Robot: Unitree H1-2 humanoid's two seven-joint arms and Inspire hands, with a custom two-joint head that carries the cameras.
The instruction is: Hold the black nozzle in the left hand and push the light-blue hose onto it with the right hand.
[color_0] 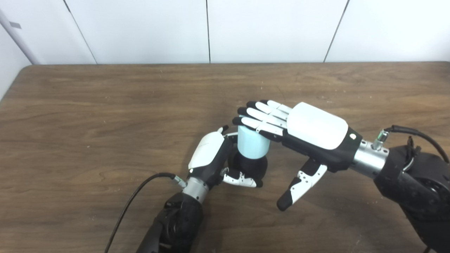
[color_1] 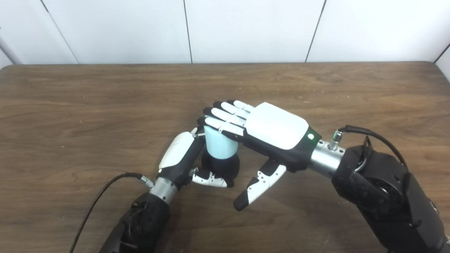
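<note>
A black nozzle (color_0: pixel 251 166) stands upright on the wooden table (color_0: pixel 105 105), with my left hand (color_0: pixel 211 154) shut around its base, thumb in front. A short light-blue hose (color_0: pixel 251 142) sits on top of the nozzle. My right hand (color_0: pixel 302 133) is open and flat, palm down. Its fingers (color_0: pixel 262 116) lie across the hose's top end, and its thumb hangs free to the right of the nozzle. The joint between hose and nozzle is in plain view.
A black cable (color_0: pixel 140 189) runs from my left wrist toward the front edge. Bare wood surrounds the hands on all sides, and a white panelled wall (color_0: pixel 225 31) stands behind the table's far edge.
</note>
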